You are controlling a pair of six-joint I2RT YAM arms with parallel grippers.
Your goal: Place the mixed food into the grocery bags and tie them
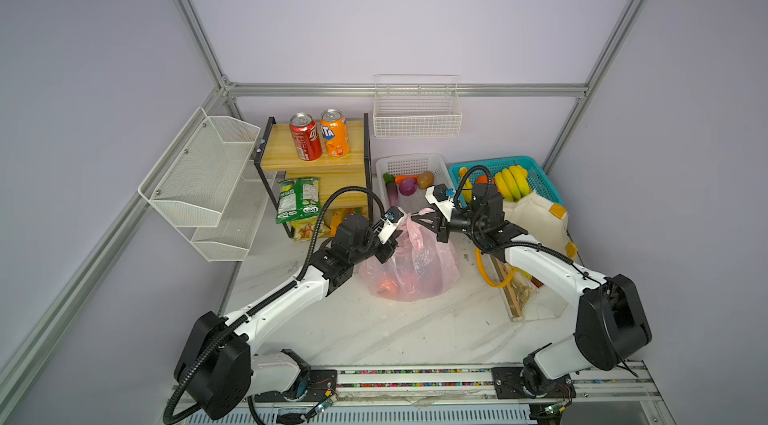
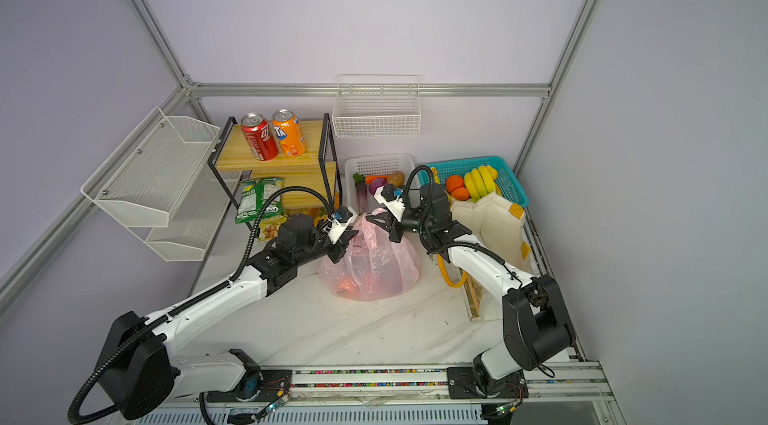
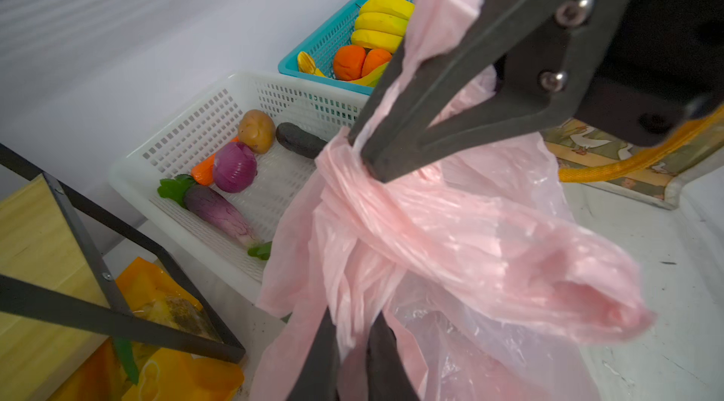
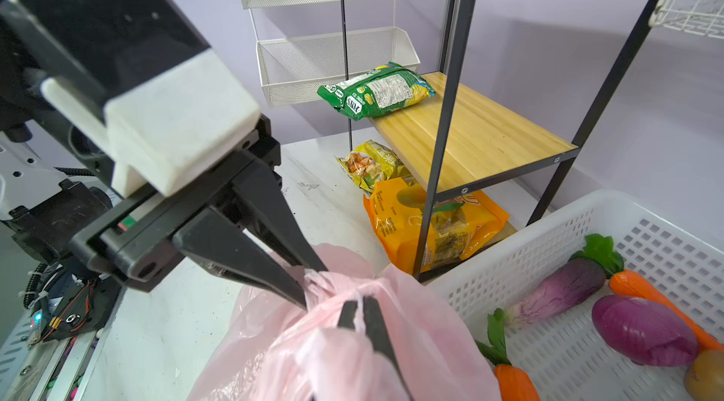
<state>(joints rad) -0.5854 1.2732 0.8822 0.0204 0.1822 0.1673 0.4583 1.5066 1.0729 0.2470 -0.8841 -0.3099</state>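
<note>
Left gripper (image 4: 311,285): fingers pinched together on the twisted handle of the pink bag (image 1: 415,269), centre-bottom of the right-wrist view. Right gripper (image 3: 367,158): fingers together too, clamped on the same gathered handle plastic, just beside the left one. In the left-wrist view a band of pink wraps round just below its tips. Both grippers meet over the bag top, centre of both top views.

Bag body sits bulging on the table (image 1: 374,331), middle of frame. Reddish-orange shapes show through the plastic; can't tell which items.

Red soda can (image 1: 305,137) stands upright on the top shelf of the wooden rack (image 1: 278,155), upper left of centre, just beside the orange soda can (image 1: 334,134). Green packet (image 1: 297,198) on the shelf below. Yellow chip packet (image 1: 303,232) on the table at the rack's foot.

Purple onion (image 1: 408,186) and eggplant (image 1: 391,193) lie in the white basket (image 1: 411,159), just above the bag in frame. Cream tote (image 1: 536,215) is slumped at right of centre, just beside the teal basket (image 1: 542,184) holding bananas (image 1: 513,182).
</note>
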